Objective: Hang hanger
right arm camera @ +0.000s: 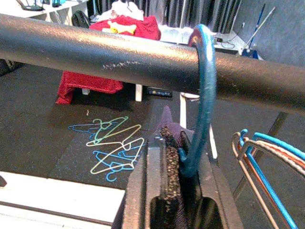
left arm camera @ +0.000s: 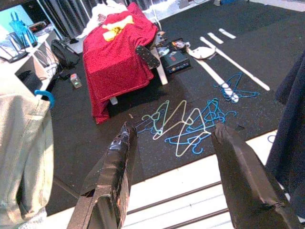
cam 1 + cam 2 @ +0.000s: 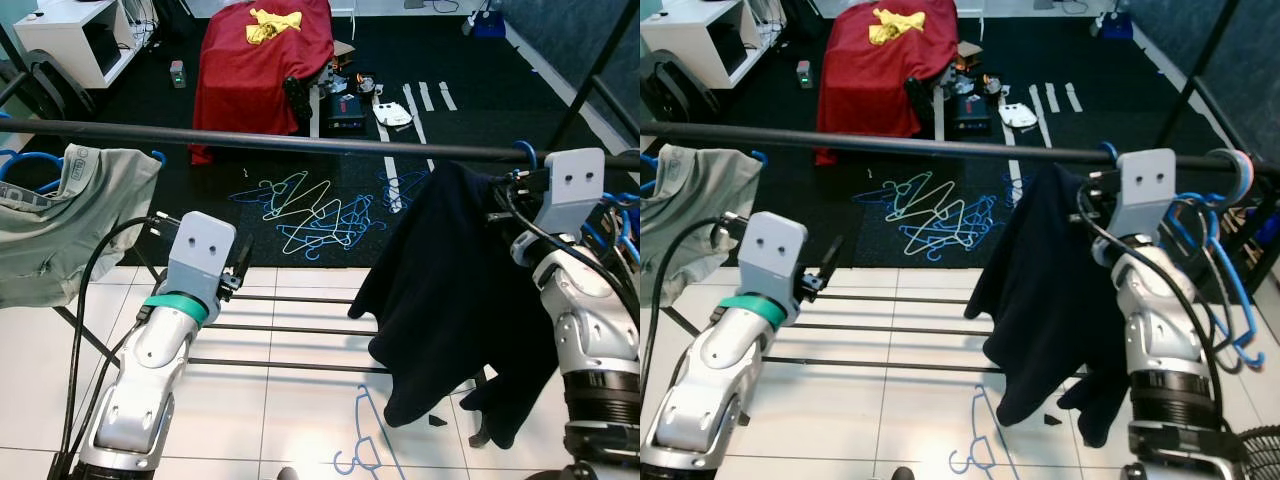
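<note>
In the left eye view, a black rail (image 3: 300, 142) runs across the picture from the left edge to the right edge. Near its right end, the blue hook of the hanger (image 3: 526, 152) sits over the rail, and a dark garment (image 3: 440, 290) hangs down from it. The right gripper (image 3: 515, 190) is just under the rail, at the neck of the hanger, against the top of the garment. The left gripper (image 3: 240, 268) is lower, below the middle of the rail, and well apart from the hanger. A grey shirt (image 3: 70, 220) hangs near the left end of the rail. On the dark floor behind lies a pile of hangers (image 3: 320, 215), and further back stands something covered with a red cloth (image 3: 262, 70).

In the right eye view, some more blue hangers (image 3: 1220, 260) hang at the right end of the rail, just beside the right arm.

In the left wrist view, the two black fingers (image 2: 112, 176) of the left gripper stand wide apart with nothing between them.

In the right wrist view, the hook goes over the top of the rail, and the right gripper's fingers (image 1: 159, 167) are pressed together on the stem of the hanger, just below the rail.
</note>
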Tool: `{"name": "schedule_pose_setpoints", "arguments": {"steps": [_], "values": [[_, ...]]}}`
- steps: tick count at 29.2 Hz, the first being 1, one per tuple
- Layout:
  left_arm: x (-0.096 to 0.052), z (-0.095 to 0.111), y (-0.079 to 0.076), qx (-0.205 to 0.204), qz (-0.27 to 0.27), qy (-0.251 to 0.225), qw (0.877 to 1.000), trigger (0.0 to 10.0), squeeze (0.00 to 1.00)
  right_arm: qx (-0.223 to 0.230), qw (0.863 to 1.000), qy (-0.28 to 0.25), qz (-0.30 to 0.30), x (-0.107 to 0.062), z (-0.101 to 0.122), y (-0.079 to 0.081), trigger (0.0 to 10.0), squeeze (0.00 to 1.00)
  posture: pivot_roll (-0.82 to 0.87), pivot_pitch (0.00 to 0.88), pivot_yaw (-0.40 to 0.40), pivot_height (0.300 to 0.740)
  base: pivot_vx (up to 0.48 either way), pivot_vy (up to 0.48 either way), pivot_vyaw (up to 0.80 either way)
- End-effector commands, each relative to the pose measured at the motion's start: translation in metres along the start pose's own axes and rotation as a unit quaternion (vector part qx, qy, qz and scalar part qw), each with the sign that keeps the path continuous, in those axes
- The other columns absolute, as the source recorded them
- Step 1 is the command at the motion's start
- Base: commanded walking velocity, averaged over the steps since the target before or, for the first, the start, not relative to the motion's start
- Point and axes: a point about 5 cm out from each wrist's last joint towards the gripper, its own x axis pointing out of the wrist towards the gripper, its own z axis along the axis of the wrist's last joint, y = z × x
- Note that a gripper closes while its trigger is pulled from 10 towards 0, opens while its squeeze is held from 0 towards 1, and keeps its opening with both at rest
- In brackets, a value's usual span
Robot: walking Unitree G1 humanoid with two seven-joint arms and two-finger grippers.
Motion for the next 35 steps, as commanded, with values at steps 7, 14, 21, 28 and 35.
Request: {"name": "schedule_pose_setpoints", "arguments": {"steps": [7, 14, 21, 28, 35], "values": [[-0.002, -0.005, 0.000, -0.001, 0.000, 0.011, 1.000, 10.0, 0.00, -0.017, 1.000, -0.005, 0.007, -0.001, 0.001, 0.004, 0.0, 0.00, -0.01, 0.078, 0.134, 0.740, 0.000, 0.000, 0.00], [-0.002, -0.005, -0.001, -0.001, -0.002, 0.012, 1.000, 10.0, 0.00, -0.033, 0.998, -0.060, 0.004, -0.011, 0.028, 0.007, 0.0, 0.00, -0.02, 0.082, 0.137, 0.740, 0.000, 0.000, 0.00], [-0.001, -0.007, -0.005, -0.004, -0.012, 0.015, 1.000, 10.0, 0.00, -0.046, 0.992, -0.115, 0.023, -0.035, 0.064, 0.013, 10.0, 0.00, -0.04, 0.088, 0.147, 0.740, 0.000, 0.000, 0.00], [-0.001, -0.006, -0.003, -0.002, -0.016, 0.014, 1.000, 10.0, 0.00, -0.057, 0.992, -0.058, 0.100, -0.055, 0.047, 0.020, 10.0, 0.00, -0.04, 0.090, 0.150, 0.740, 0.000, 0.000, 0.00], [-0.003, -0.001, 0.000, 0.003, -0.061, 0.004, 0.998, 10.0, 0.00, -0.075, 0.973, 0.045, 0.215, -0.086, 0.004, 0.037, 10.0, 0.00, -0.05, 0.097, 0.127, 0.740, 0.000, 0.000, 0.00]]}}
